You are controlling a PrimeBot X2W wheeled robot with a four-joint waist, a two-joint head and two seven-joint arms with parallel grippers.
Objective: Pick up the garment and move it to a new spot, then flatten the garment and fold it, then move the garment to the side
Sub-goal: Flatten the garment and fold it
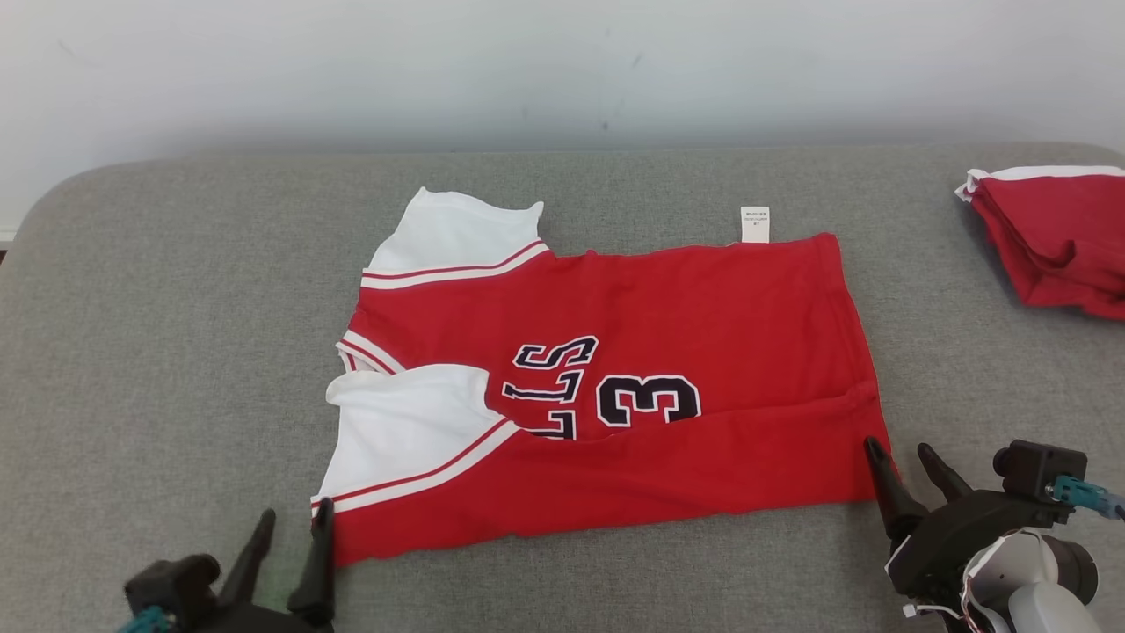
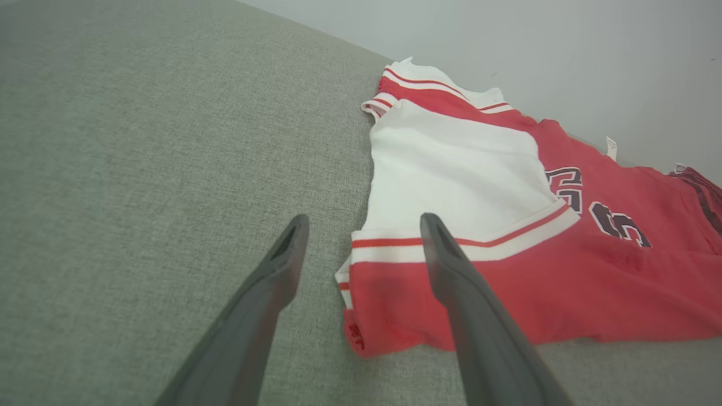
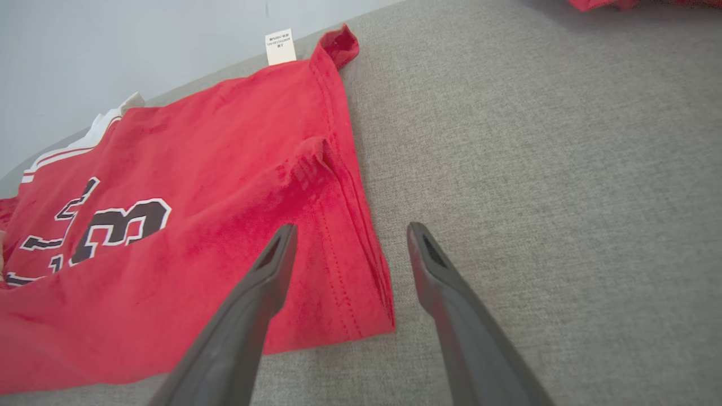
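Left jaws, right jaws: long dark tapered fingers [image 2: 451, 282]. Right wrist [image 1: 1046, 571]: pale grey housing, black camera block [image 1: 1037, 466], teal connector [image 1: 1079, 492] at its 3 o'clock, red-white wiring [image 1: 971, 571].

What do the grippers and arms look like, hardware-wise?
Left gripper and right gripper: two long, tapered dark-grey fingers on black bodies. The right carries a black boxy module with a teal connector, thin white and red wires, and a pale grey forearm.
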